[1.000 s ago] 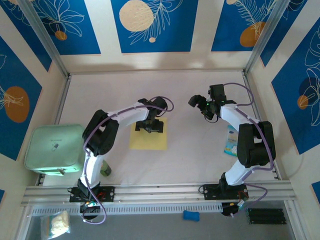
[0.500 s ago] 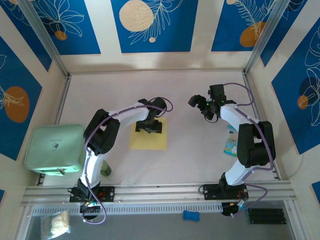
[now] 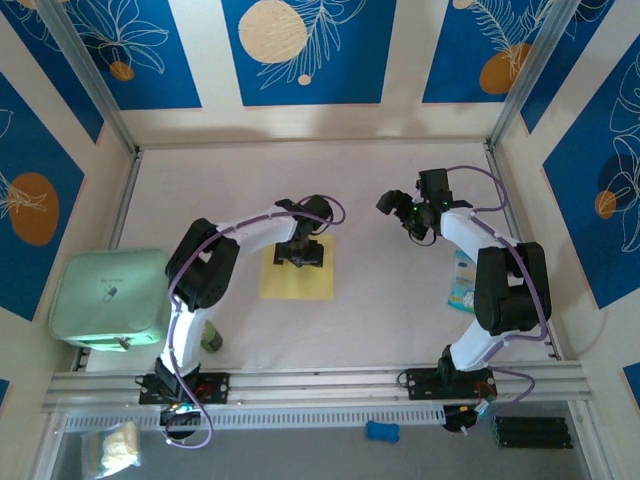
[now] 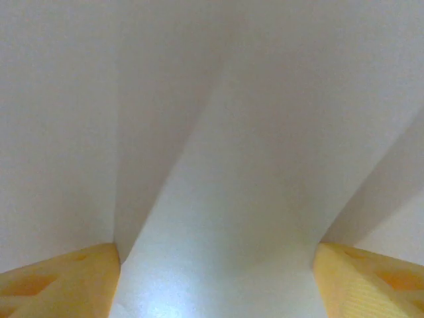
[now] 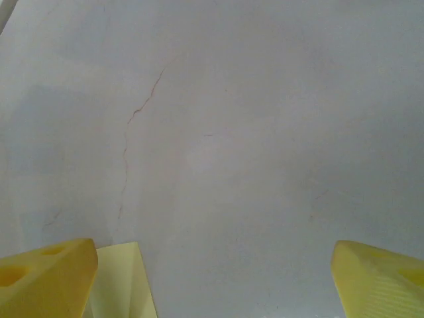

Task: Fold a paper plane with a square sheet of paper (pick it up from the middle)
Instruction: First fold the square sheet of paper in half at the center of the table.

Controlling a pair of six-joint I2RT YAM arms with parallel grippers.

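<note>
Left arm [image 3: 205, 265]: reaching forward, wrist down.
Left gripper [image 3: 301, 256]: jaws wide apart.
Right arm [image 3: 505, 285]: raised, folded inward.
Right gripper [image 3: 398, 208]: jaws wide apart.

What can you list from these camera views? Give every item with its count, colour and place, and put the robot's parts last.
square sheet of thin pale-yellow paper: one, pale yellow, on the table left of centre, under the left pincer
boxy mint-green case: one, mint green, table's left edge
small blue-green packet: one, blue-green, near the table's right edge
small green object: one, green, table's near left; too small to identify
small blue object: one, blue, below the table's near edge
clear bag of white material: one, bottom left
white table: one, white
left pincer: one, yellow fingers, open, at the sheet
right pincer: one, yellow fingers, open, above the table
</note>
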